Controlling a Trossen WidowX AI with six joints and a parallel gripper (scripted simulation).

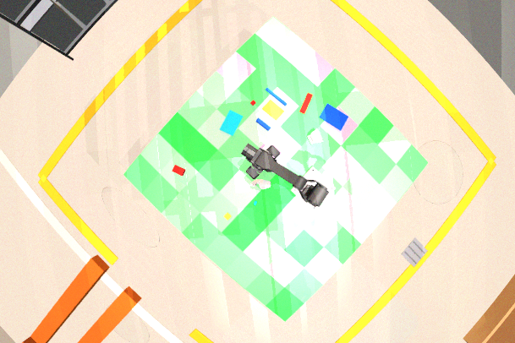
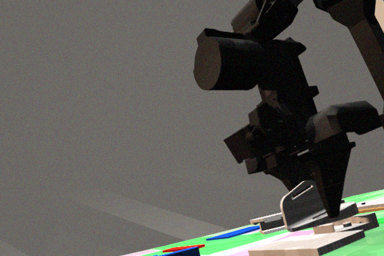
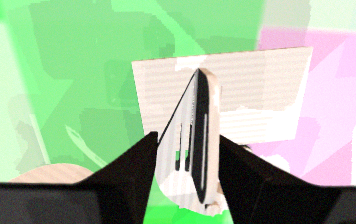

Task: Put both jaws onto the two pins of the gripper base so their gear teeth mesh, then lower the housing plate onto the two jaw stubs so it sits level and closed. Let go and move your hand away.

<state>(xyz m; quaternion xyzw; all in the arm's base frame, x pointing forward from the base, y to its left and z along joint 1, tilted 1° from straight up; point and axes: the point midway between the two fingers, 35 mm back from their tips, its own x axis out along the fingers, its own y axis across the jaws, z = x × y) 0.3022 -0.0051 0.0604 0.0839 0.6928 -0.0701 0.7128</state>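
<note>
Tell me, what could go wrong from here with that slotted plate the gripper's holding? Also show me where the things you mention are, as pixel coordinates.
The slotted plate (image 2: 297, 211) (image 3: 214, 125) is pinched steeply on edge in the gripper (image 1: 262, 160) (image 2: 321, 211) (image 3: 184, 138). Lowered like that, it might not sit level.

Its lower edge looks close to the pale notched part (image 2: 356, 222) and might knock it askew.

The fingers grip only part of it, so a bump could perhaps twist it.
</note>
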